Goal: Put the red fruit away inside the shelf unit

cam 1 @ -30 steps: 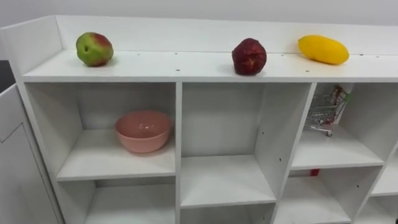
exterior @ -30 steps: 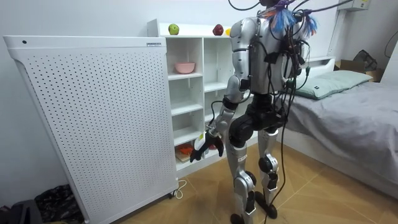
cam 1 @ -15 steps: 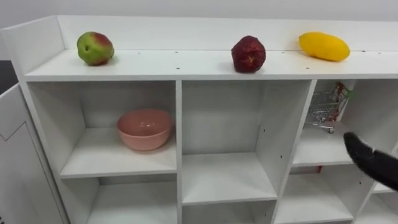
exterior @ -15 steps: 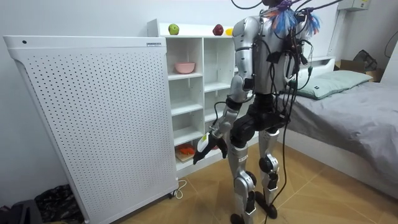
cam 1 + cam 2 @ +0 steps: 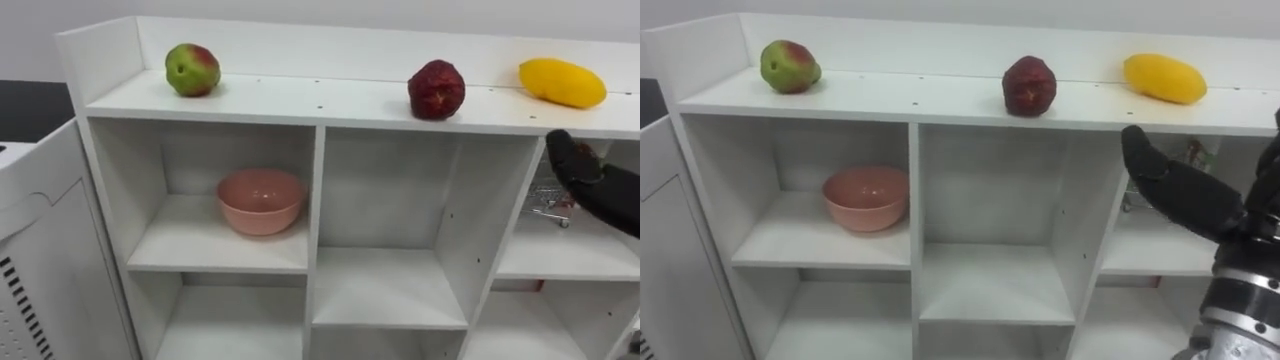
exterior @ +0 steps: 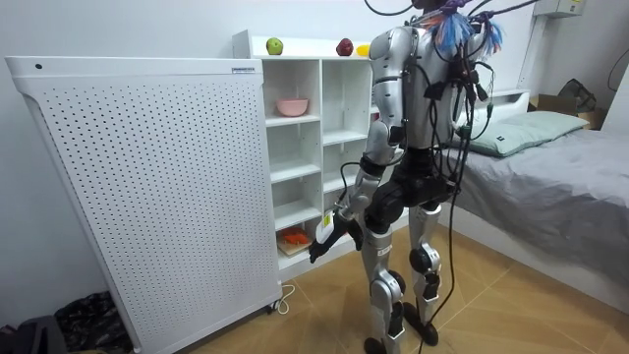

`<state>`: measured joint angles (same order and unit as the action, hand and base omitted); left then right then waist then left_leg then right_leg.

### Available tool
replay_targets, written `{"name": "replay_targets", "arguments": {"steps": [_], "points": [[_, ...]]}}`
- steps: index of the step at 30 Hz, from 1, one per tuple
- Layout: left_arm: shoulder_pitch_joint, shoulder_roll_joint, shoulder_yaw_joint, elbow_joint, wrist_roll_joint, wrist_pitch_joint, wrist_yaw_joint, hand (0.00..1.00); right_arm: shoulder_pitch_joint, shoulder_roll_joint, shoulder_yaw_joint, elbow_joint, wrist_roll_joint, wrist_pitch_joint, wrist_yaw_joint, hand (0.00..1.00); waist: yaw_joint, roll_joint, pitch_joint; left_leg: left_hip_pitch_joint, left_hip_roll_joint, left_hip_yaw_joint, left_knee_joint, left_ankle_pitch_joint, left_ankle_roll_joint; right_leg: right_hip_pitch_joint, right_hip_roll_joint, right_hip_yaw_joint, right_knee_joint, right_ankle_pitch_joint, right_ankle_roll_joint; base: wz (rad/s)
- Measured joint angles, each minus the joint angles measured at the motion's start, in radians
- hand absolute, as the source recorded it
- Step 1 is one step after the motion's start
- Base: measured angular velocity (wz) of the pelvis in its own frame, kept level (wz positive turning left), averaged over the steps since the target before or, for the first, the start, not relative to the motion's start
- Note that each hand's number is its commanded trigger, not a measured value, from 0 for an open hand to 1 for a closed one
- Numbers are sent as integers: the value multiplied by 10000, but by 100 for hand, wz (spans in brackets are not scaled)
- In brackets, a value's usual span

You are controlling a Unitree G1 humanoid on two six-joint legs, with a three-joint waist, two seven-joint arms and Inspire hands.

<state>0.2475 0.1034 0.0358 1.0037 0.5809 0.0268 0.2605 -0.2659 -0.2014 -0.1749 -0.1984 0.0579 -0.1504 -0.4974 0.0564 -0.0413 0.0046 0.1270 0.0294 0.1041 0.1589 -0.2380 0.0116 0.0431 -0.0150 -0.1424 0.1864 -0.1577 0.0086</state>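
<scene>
The right hand (image 5: 1185, 200), its fingers (image 5: 1137, 150) straight and empty, reached up just under the white closet's top shelf (image 5: 940, 98). The long smooth yellow fruit (image 5: 1165, 78) lay crosswise just above the fingers. The left hand (image 6: 327, 239) hung low.

Up comes the right robot hand (image 5: 1185, 200) from the lower right corner, fingers straight. It's now before the right-hand compartment, just below the yellow fruit (image 5: 1165, 78) on the top shelf (image 5: 940, 100).
</scene>
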Motion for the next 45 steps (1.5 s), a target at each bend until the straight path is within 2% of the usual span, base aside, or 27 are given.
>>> {"name": "replay_targets", "arguments": {"steps": [1, 4, 8, 12, 15, 19, 25, 32, 36, 38, 41, 45], "points": [[-11, 20, -1, 1, -1, 15, -106, 0, -202, -22, 24, 305, 173, -1, 88, 0, 32, -42, 24, 56, 0, -42, 3, 0, 0, 81, -1, -35, -30, 0, 0, 8], [-16, 47, 1, -3, 6, 111, -295, 0, -453, -173, 179, 789, 1057, 35, 250, 0, 210, -150, -15, 66, 1, -120, 5, 0, -1, 104, -3, -63, -30, 0, 0, 4], [-63, 59, 22, -2, 15, 182, -387, 0, -989, -201, 364, 1502, 1332, 111, 297, 0, 363, -143, -5, 43, -2, -134, 43, 0, 0, 99, -11, -73, -25, 2, -1, 0], [-79, 64, 21, -2, 17, 182, -528, 0, -1243, -213, 368, 1587, 1330, 122, 301, 0, 467, -101, 23, -9, -3, -230, 74, 3, -5, 86, -14, -142, -26, 1, -1, 6], [-138, 61, 19, 0, 17, 182, -567, 0, -1282, -373, 370, 1600, 1330, 120, 300, 0, 582, -100, 23, -45, -3, -269, 78, 4, -7, 83, -17, -190, -29, 1, -1, 5], [-160, 60, 19, 2, 26, 205, -584, 0, -1296, -400, 371, 1654, 1344, 116, 312, 0, 614, -101, 22, -87, -6, -327, 97, 5, -8, 79, -24, -233, -31, 1, -1, 3], [-171, 62, 20, 131, 12, 382, -768, 0, -1955, -422, 391, 2368, 1642, 187, 435, 0, 591, -105, 24, -108, -4, -356, 115, 13, -19, 76, -31, -270, -28, 1, -1, 1], [-314, 101, -3, 360, 8, 538, -781, 0, -2678, -817, 477, 3574, 1943, 214, 761, 0, 545, -268, 42, -181, -13, -497, 163, 14, -20, 96, -81, -547, -27, 1, -1, 7], [-273, 282, -35, 220, 6, 549, -998, 0, -2719, -982, 688, 3636, 2438, 221, 1093, 0, 543, -377, 71, -287, -25, -542, 235, 14, -20, 60, -97, -592, -39, 1, -1, 5], [-202, 422, -28, -57, 10, 546, -1033, 0, -2986, -1217, 796, 3977, 2505, 321, 1197, 0, 555, -432, 62, -293, -34, -548, 246, 14, -19, 60, -101, -588, -39, 1, -1, 0], [-196, 539, -3, -209, 17, 547, -1187, 0, -3473, -1304, 796, 4220, 2485, 412, 1189, 0, 533, -451, 49, -305, -42, -548, 281, 14, -19, 61, -111, -588, -37, 1, -1, 0], [-155, 596, -4, -382, 18, 551, -1192, 0, -3650, -1631, 1017, 4230, 2446, 420, 1342, 0, 584, -501, 13, -299, -40, -551, 290, 14, -19, 68, -104, -574, -37, 3, -3, 0]]}}
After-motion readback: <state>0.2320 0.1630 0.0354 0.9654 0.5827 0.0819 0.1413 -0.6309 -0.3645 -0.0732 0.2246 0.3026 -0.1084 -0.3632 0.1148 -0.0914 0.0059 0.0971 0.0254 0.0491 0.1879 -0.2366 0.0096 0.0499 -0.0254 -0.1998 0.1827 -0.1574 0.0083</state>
